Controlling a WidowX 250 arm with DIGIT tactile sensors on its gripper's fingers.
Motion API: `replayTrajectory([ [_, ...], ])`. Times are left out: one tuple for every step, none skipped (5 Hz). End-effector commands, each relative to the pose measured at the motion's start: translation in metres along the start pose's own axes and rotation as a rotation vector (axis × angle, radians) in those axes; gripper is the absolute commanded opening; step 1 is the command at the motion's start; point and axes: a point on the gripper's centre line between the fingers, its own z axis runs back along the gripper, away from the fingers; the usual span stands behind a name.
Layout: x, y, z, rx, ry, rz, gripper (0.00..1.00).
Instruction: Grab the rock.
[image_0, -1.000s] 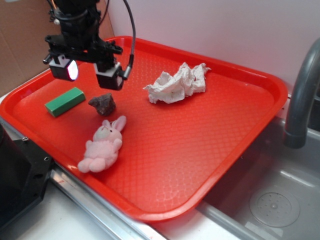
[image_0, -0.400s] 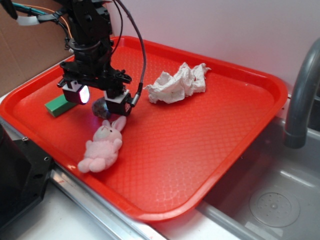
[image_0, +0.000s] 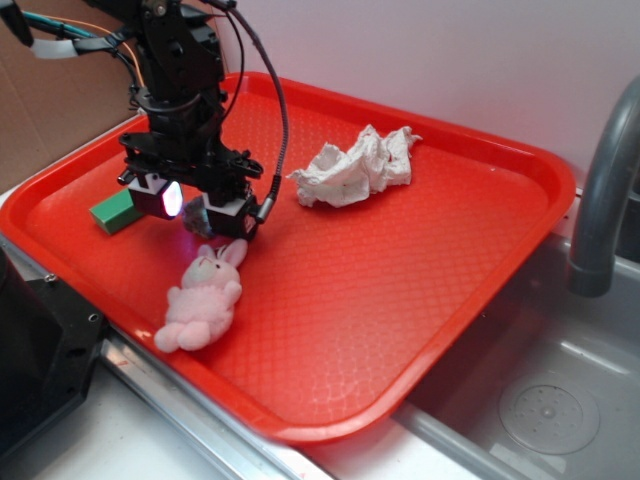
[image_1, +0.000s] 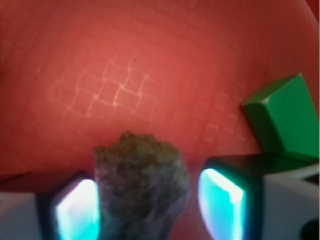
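Rock (image_1: 141, 182) sits between open end effector (image_1: 150, 205) fingers.

A plain white wall (image_0: 450, 60) stands at the back. Brown cardboard (image_0: 45, 100) leans in the top left corner. A big red plastic tray (image_0: 400, 290) lies across a grey metal sink (image_0: 540, 400). A round drain (image_0: 548, 410) sits in the sink's floor. A curved grey tap (image_0: 605, 190) rises at the right edge.

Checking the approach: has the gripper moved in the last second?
Yes. The gripper has come down from above the green block to tray level, its fingers now either side of the rock.
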Motion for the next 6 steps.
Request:
replayTrajectory([
  [0.009, 0.004, 0.003, 0.000, -0.034, 0.050, 0.00],
  [0.014, 0.003, 0.016, -0.022, -0.015, 0.052, 0.00],
  [0.020, -0.004, 0.045, -0.017, -0.040, 0.012, 0.00],
  [0.021, -0.007, 0.083, -0.048, -0.046, -0.036, 0.00],
  [0.022, -0.004, 0.118, -0.096, -0.034, -0.132, 0.00],
  [0.016, 0.003, 0.154, -0.189, -0.023, -0.214, 0.00],
])
